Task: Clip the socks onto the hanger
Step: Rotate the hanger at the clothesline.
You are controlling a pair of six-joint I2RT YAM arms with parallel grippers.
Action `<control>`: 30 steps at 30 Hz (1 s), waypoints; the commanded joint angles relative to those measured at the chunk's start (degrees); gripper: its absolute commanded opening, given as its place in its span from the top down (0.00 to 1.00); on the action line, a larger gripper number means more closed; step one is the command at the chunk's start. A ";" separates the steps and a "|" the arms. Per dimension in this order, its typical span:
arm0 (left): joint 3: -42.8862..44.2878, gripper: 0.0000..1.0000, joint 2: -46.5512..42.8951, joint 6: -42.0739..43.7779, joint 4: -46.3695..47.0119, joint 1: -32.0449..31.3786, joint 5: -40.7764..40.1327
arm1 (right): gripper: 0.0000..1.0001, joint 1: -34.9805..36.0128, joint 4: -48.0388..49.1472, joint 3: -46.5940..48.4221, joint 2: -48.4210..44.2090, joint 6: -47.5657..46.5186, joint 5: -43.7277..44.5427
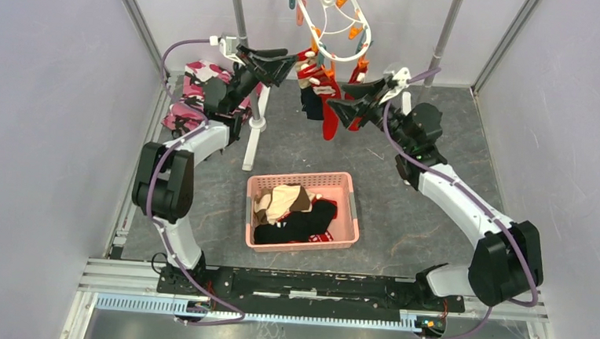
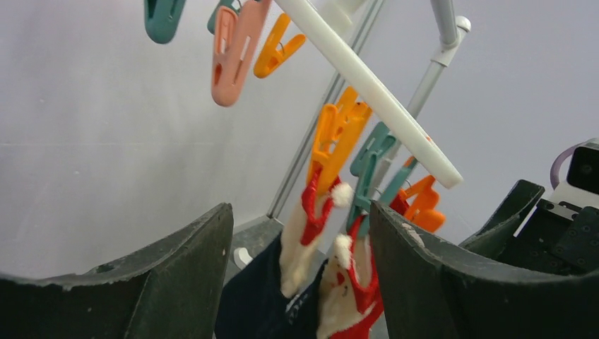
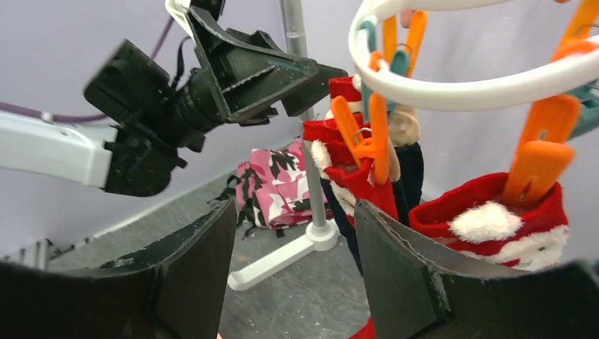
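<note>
The hanger (image 1: 331,18), a white ring with orange and teal clips, hangs from the rack at the back. Red and navy socks (image 1: 321,92) dangle from its clips. My left gripper (image 1: 285,65) is open just left of them. In the left wrist view, a navy sock (image 2: 254,296) and a red-and-white sock (image 2: 353,296) show in the gap of that gripper (image 2: 300,212), unpinched, under an orange clip (image 2: 339,134). My right gripper (image 1: 357,104) is open on the other side, and in its wrist view a red-and-white sock shows between its fingers (image 3: 295,208), unpinched. A clipped red sock (image 3: 494,219) hangs to its left.
A pink basket (image 1: 353,212) in the middle of the table holds a beige sock (image 1: 281,200) and a black sock (image 1: 303,221). A pink camouflage cloth (image 1: 195,92) lies at the back left. Grey rack poles (image 1: 239,12) and a white foot (image 1: 253,143) stand nearby.
</note>
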 commanded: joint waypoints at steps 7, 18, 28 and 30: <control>-12.32 0.24 -16.24 6.79 1.36 -0.61 -3.57 | 0.31 5.58 -3.71 -5.96 -3.50 -18.13 15.19; -29.84 0.23 -37.68 13.66 -5.97 -0.69 -11.33 | 0.32 6.54 -0.61 -5.99 2.00 -16.04 18.11; -38.02 0.22 -48.92 14.42 -11.94 -0.78 -13.71 | 0.39 8.38 8.48 -6.23 8.16 -5.87 20.23; -39.30 0.22 -50.28 14.54 -12.95 -0.79 -13.74 | 0.40 8.57 10.68 -6.53 9.22 -3.85 20.92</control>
